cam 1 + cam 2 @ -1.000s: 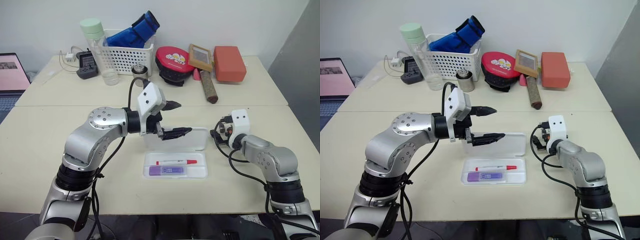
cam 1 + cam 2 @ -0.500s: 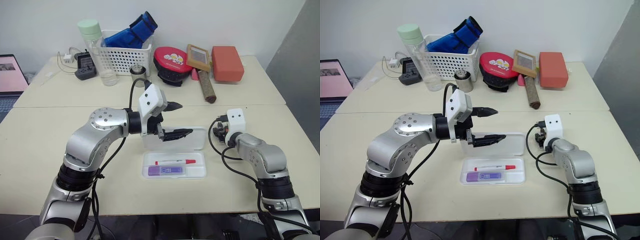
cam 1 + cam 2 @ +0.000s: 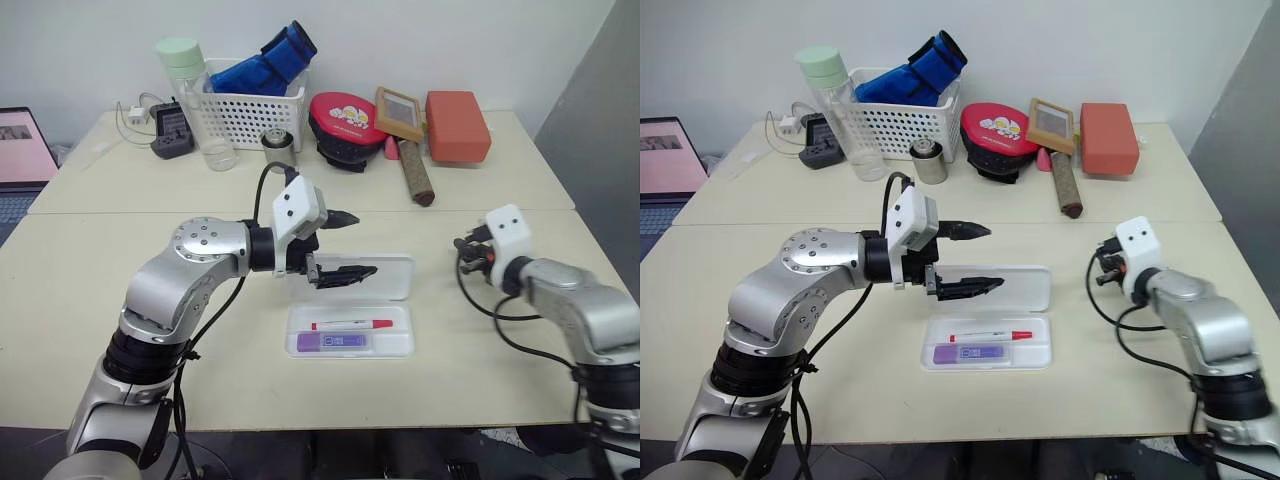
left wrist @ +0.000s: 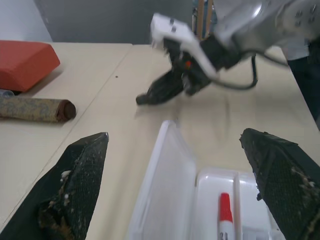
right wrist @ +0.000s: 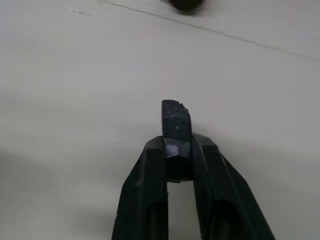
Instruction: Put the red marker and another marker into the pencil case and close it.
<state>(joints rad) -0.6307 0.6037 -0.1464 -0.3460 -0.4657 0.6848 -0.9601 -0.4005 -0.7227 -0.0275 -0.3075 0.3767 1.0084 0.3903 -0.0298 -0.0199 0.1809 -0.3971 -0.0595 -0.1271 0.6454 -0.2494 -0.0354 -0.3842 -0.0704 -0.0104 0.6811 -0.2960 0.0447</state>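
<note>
On the cream surface, the head views show the open pencil case holding the red marker with the purple marker just beside it; the case's lid lies flat behind the tray. Right wrist view reveals the right pincer closed and empty. Behind stand a white basket, bottle, red pouch and orange block. Left pincer hovers over the lid, fingers wide, pointing right.
</note>
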